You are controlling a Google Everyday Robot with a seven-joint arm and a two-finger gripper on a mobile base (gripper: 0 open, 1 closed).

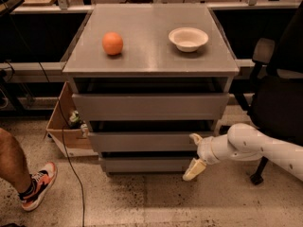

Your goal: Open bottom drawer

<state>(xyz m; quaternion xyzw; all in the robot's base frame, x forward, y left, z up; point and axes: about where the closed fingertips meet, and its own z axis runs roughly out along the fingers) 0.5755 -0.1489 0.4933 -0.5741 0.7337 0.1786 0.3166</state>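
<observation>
The bottom drawer (147,164) is the slimmest grey front, lowest of three on the grey cabinet (85,65). It sits pushed in, slightly behind the middle drawer front (142,141). My gripper (195,154) is on a white arm reaching in from the right. It is open at the right end of the bottom drawer. One cream finger (195,138) is level with the middle drawer. The other finger (194,169) hangs in front of the bottom drawer's right corner.
An orange (112,43) and a white bowl (188,38) rest on the cabinet top. A cardboard box (61,126) stands left of the cabinet. A person's leg and shoe (33,186) are at lower left with a cable (66,150). A black office chair (277,103) is at right.
</observation>
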